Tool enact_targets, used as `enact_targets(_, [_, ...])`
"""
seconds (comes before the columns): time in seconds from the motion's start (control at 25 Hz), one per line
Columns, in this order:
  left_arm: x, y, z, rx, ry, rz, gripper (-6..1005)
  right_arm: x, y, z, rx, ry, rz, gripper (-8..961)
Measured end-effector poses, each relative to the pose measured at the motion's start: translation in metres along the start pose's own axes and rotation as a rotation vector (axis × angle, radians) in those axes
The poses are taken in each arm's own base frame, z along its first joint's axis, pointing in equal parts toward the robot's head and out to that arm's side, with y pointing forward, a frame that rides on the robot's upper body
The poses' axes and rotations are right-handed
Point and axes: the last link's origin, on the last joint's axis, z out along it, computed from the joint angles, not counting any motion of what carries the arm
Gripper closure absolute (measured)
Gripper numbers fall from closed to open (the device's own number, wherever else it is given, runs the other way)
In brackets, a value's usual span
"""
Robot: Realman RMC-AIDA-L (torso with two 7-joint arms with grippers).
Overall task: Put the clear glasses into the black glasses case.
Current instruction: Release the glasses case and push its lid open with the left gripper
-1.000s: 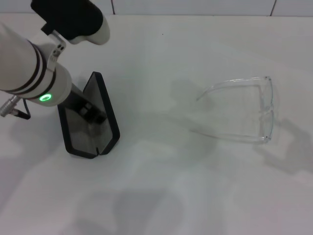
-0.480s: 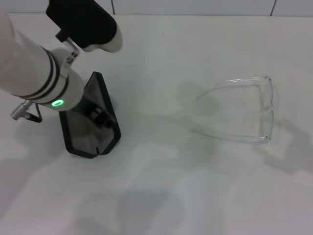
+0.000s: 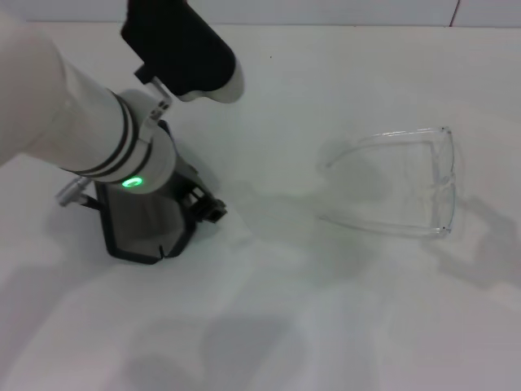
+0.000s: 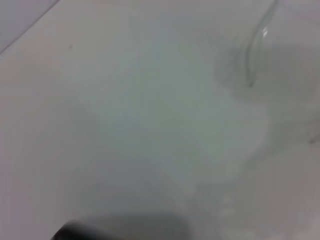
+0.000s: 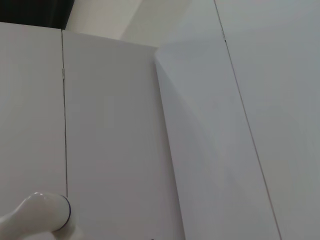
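My left arm (image 3: 89,138) looms over the open case (image 3: 146,228) near the bench's (image 3: 269,326) left edge; one careless sweep could knock it shut. The glasses (image 3: 407,183) lie well apart toward the right edge, hard to spot. Left end effector (image 3: 207,209) holds nothing, opening unclear.

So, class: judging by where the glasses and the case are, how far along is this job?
Early. Done: the case lies open on the table. In hand: the left gripper is at the case's edge, holding nothing visible. Left: the glasses sit untouched well to the right, still to be picked up and put in.
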Motion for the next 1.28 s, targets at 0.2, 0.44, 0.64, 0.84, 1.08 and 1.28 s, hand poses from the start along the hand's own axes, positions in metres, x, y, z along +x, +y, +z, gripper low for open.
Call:
enact_targets(0.2, [0.007, 0.011, 0.008, -0.051, 0.013, 0.021, 387, 0.002, 0.0, 0.0, 0.008, -0.003, 0.013, 83])
enact_targets(0.44, [0.018, 0.021, 0.004, -0.047, 0.037, 0.047, 387, 0.003, 0.001, -0.002, 0.015, 0.0, 0.015, 83])
enact_targets(0.64, [0.025, 0.011, -0.024, 0.034, 0.096, 0.043, 387, 0.003, 0.003, -0.005, 0.02, 0.0, 0.017, 83])
enact_targets(0.84, [0.011, -0.021, -0.03, 0.08, 0.061, -0.029, 388, 0.003, 0.004, -0.007, 0.019, -0.002, 0.017, 83])
enact_targets(1.08, [-0.008, -0.033, -0.022, 0.079, 0.019, -0.046, 389, 0.002, 0.004, -0.006, 0.018, -0.004, 0.016, 83])
enact_targets(1.28, [-0.014, -0.036, -0.016, 0.076, -0.004, -0.052, 390, 0.002, 0.002, -0.003, 0.009, -0.007, 0.017, 83])
